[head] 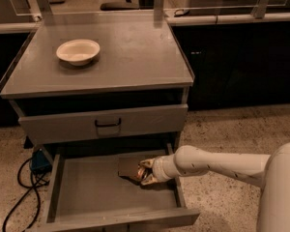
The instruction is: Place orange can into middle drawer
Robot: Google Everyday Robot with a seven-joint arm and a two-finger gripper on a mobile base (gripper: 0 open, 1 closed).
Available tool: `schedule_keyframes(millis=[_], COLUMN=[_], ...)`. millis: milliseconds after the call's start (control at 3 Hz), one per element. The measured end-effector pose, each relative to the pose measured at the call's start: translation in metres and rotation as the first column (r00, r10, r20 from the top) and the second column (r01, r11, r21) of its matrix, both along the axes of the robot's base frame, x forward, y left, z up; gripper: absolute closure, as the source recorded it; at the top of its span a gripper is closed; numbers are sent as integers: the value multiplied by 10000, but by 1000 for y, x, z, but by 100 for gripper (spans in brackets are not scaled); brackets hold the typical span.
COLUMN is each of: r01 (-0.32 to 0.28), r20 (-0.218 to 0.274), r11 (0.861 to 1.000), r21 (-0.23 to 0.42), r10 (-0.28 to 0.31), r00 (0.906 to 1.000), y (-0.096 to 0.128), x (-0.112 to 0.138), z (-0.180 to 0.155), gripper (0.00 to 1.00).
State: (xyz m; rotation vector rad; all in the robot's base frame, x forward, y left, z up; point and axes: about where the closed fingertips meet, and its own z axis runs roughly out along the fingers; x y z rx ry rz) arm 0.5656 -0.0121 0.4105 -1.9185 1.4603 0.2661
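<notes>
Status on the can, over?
Gripper low inside wide grey middle drawer. Dented orange-gold can at its tip, over drawer floor. Nothing in the way.

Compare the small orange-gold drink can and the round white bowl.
The orange-gold can sits in the open grey middle drawer; the white bowl stands on the grey cabinet top. The can is smaller than the bowl. The gripper is at the can, well away from the bowl. Both rest on flat grey surfaces.

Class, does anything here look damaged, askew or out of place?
The small orange-gold drink can looks dented, lying on its side in the open wide grey drawer, with the robot's tool against its right end.
</notes>
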Motion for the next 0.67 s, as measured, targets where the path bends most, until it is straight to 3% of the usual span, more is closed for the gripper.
schedule_keyframes(millis=[667], r01=[-1], r20=[-1], r11=[10000], r21=[0], r10=[1], r00=[10000], y=[0], x=[0], z=[0], gripper=[34])
